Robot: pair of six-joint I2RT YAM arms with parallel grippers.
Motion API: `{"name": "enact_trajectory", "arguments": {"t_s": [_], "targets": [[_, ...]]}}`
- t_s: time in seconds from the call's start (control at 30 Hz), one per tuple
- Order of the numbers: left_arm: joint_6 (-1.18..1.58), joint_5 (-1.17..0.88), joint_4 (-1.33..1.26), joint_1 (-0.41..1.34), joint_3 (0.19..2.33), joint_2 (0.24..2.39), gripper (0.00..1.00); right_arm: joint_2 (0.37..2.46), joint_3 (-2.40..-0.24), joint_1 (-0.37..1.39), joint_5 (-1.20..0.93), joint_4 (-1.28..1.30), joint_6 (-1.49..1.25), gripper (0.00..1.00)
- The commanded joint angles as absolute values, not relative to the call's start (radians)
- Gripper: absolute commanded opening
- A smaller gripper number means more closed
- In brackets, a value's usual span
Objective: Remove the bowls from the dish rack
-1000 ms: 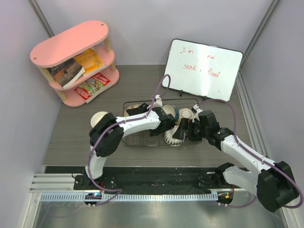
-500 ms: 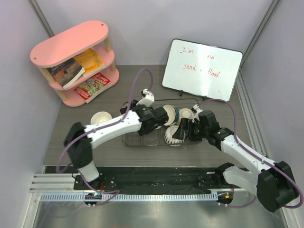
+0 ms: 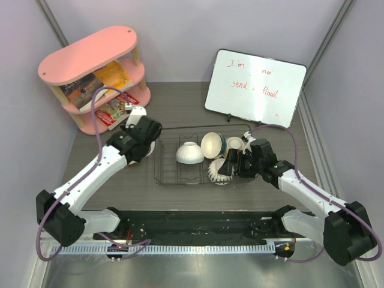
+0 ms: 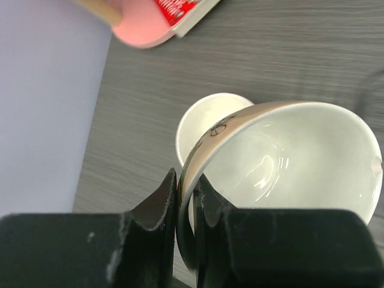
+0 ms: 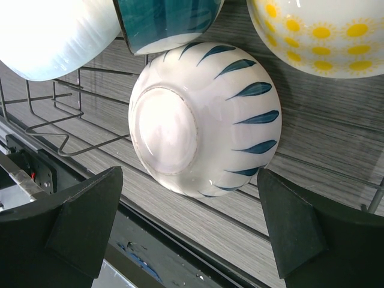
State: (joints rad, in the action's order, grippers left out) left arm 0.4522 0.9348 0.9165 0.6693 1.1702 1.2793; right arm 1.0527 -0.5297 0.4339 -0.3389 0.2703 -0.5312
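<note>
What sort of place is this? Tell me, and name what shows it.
Probably a staged robot test cell, not a real kitchen: plain pale walls box in a grey wood-grain table, a white rectangular whiteboard with red handwriting stands at the back, and a black wire dish rack holds bowls.

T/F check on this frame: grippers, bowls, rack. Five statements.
1. The left gripper pinches the rim of a cream bowl. True.
2. The right gripper is shut on a bowl. False: it is open, with a finger on either side of the blue-stroked bowl.
3. A white bowl sits on the table below the cream bowl. True.
4. The dish rack is empty. False: several bowls are in it.
5. The whiteboard lies flat in the dish rack. False: it stands behind it.
</note>
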Motion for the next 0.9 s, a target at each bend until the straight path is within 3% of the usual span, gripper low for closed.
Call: {"name": "enact_trajectory", "arguments": {"t_s": [0.0,0.2,0.57,0.87], "targets": [[0.353,0.78,0.742,0.473,1.112,1.161,0.0,1.058,-0.531,0.433,-0.327,0.291,-0.526,1.0],[0.322,0.609,0.684,0.273,1.083,1.157,0.0,1.058,-0.515,0.431,-0.331,0.282,-0.532,1.0],[0.38,0.425,0.604,0.17,0.974,1.235,0.0,1.031,-0.492,0.43,-0.324,0.282,-0.531,1.0],[0.394,0.408,0.584,0.107,0.948,1.288,0.0,1.052,-0.499,0.431,-0.337,0.282,-0.526,1.0]]}}
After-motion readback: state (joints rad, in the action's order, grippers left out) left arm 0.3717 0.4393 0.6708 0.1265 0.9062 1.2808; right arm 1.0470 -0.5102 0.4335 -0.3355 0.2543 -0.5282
